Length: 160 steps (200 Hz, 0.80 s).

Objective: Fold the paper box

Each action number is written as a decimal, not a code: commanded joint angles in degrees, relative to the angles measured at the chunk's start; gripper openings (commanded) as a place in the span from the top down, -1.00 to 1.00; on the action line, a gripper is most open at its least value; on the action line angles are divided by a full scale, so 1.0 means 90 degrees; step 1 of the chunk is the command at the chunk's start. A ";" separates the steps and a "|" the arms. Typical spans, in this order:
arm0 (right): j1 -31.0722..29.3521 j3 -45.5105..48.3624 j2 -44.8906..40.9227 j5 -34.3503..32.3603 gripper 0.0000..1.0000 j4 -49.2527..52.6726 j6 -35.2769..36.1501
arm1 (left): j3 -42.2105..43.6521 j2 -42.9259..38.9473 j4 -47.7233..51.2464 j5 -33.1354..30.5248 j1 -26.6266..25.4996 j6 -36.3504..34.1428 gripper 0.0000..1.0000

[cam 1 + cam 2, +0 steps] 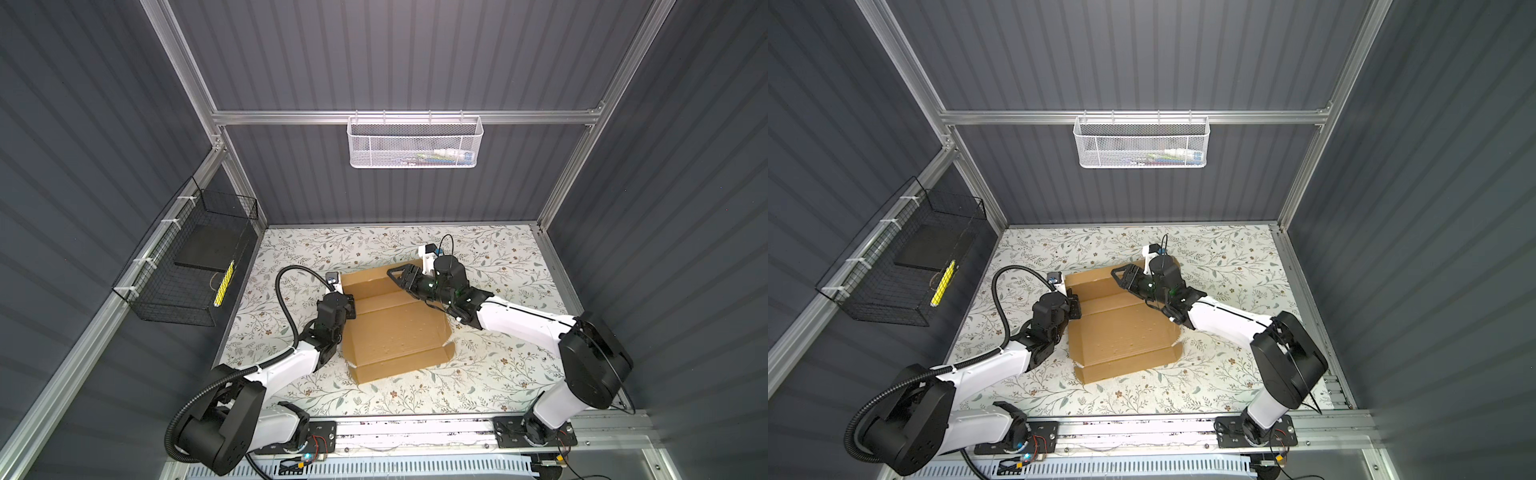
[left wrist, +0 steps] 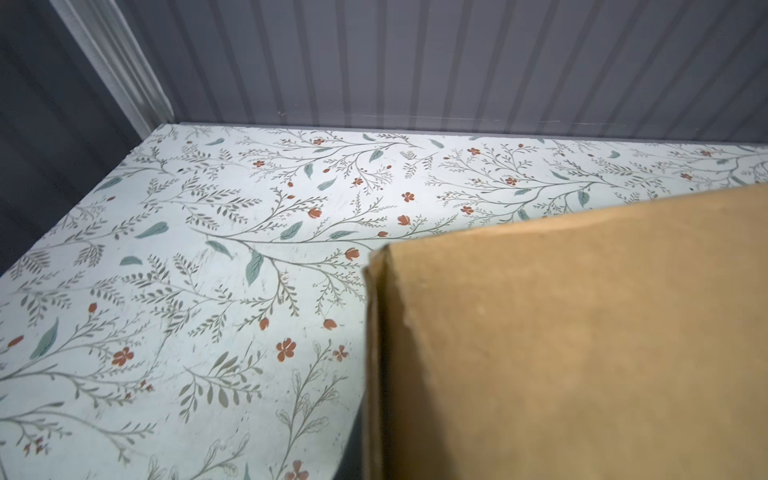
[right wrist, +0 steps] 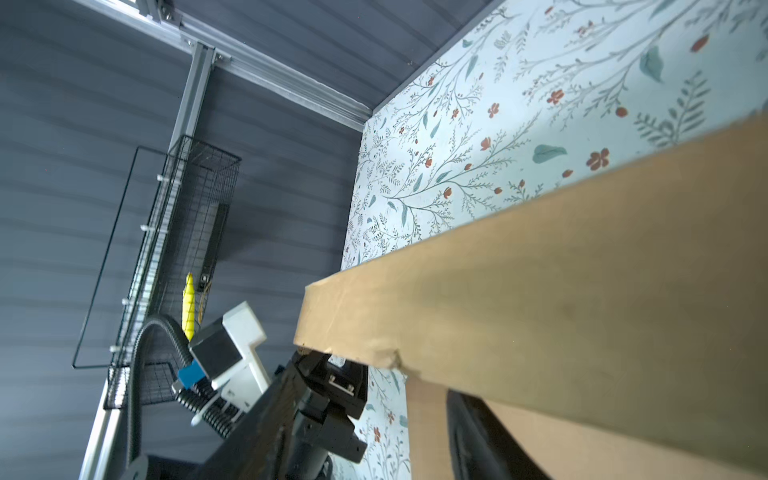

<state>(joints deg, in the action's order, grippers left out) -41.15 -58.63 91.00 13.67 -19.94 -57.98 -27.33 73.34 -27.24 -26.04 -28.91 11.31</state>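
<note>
1. The paper box point(image 1: 395, 332) sits half-formed in the middle of the floral tabletop point(image 1: 498, 374), with its rear panel raised and its front flap lying outward.
2. The left gripper point(image 1: 349, 309) is at the left wall of the paper box near the rear corner, jaws closed. I cannot tell whether they pinch cardboard.
3. The right gripper point(image 1: 395, 275) reaches over the raised rear panel. I cannot tell how wide its jaws stand.

paper box point(image 1: 395, 332) on table point(image 1: 511, 270), basket point(image 1: 183, 270) far left
</note>
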 commanded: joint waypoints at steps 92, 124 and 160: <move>-0.0204 -0.1465 0.0265 0.0016 0.28 0.1811 0.2012 | -0.0350 0.0827 -0.0625 0.0791 -0.0001 -0.0738 1.00; -0.0204 -0.1906 0.0781 0.0024 0.39 0.1906 0.2173 | -0.0396 0.0986 -0.0654 0.0823 -0.0001 -0.0750 1.00; -0.0194 -0.2122 0.1168 0.0033 0.49 0.1917 0.2210 | -0.0434 0.1022 -0.0640 0.0834 -0.0001 -0.0739 1.00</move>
<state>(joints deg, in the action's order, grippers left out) -42.92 -75.81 99.94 14.26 -4.29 -39.83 -29.95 82.11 -32.23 -19.25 -28.91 5.98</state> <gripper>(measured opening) 0.265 0.077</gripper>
